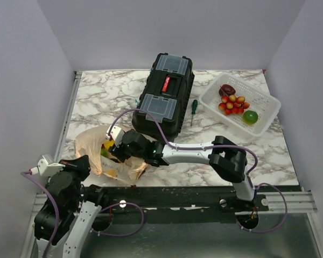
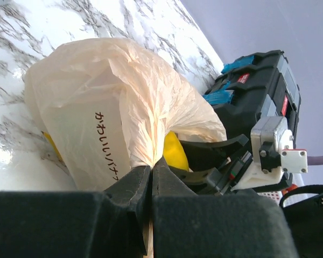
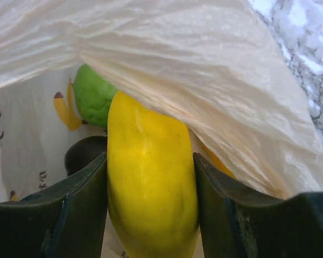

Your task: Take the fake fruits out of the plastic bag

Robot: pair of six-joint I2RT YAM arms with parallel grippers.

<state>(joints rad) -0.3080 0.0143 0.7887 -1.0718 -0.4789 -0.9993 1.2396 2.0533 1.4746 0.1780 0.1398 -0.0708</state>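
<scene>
Pinching the plastic bag at its edge, the left tool faces the right tool, clamped on a yellow fake fruit.

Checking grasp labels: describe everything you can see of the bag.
The bag is thin, crinkly, translucent peach plastic with small dark print. It lies slumped on the marble table, near-left of the toolbox. The left hand is shut on a gathered fold at its edge. The right hand reaches in through the mouth, gripping a yellow fruit on both sides. A green fruit sits deeper inside.
</scene>
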